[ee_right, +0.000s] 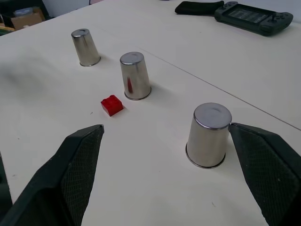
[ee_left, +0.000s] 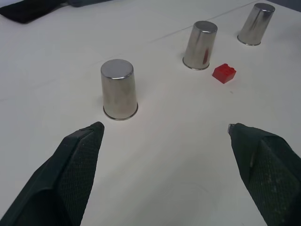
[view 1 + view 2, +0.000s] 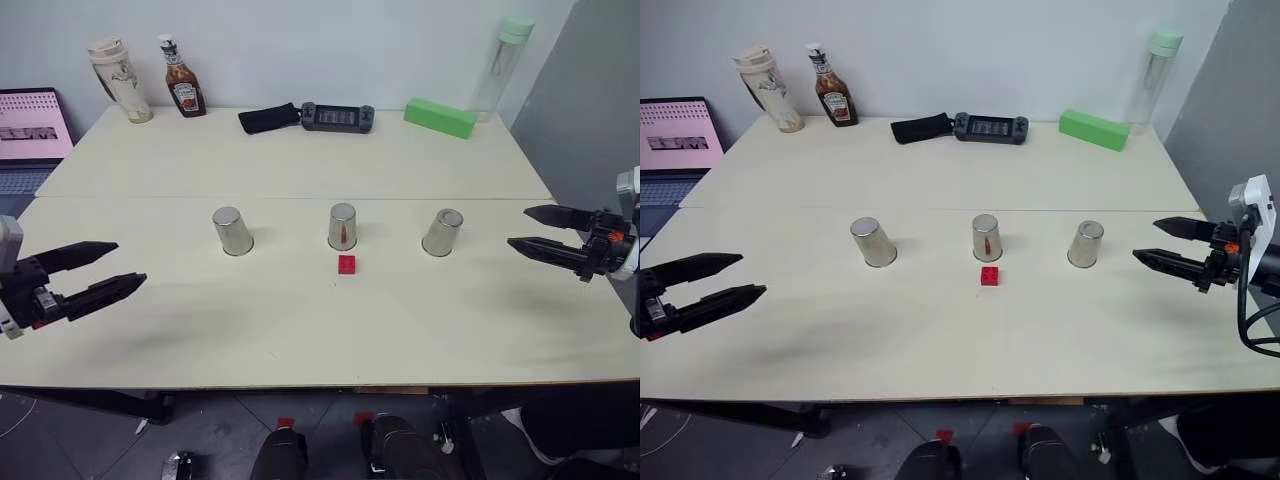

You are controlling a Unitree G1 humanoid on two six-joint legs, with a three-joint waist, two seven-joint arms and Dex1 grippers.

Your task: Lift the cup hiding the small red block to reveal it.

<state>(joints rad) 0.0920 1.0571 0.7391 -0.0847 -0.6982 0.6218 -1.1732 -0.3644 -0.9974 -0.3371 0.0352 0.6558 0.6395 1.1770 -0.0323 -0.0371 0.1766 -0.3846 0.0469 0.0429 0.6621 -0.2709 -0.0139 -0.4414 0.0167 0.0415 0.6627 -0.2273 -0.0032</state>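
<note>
Now the left end effector point(image 3: 95, 270) hangs released over the left edge of the tabletop point(image 3: 300, 320), fingers spread and holding nothing. Opposite, the right end effector point(image 3: 528, 228) is likewise released and empty, just beyond the right cup point(image 3: 442, 232). Three upturned silver cups stand in a row across the middle: the left cup point(image 3: 232, 230), the middle cup point(image 3: 343, 226) and that right one, all apart. Uncovered, the small red block point(image 3: 346, 264) lies on the tabletop just in front of the middle cup, not touching it.
</note>
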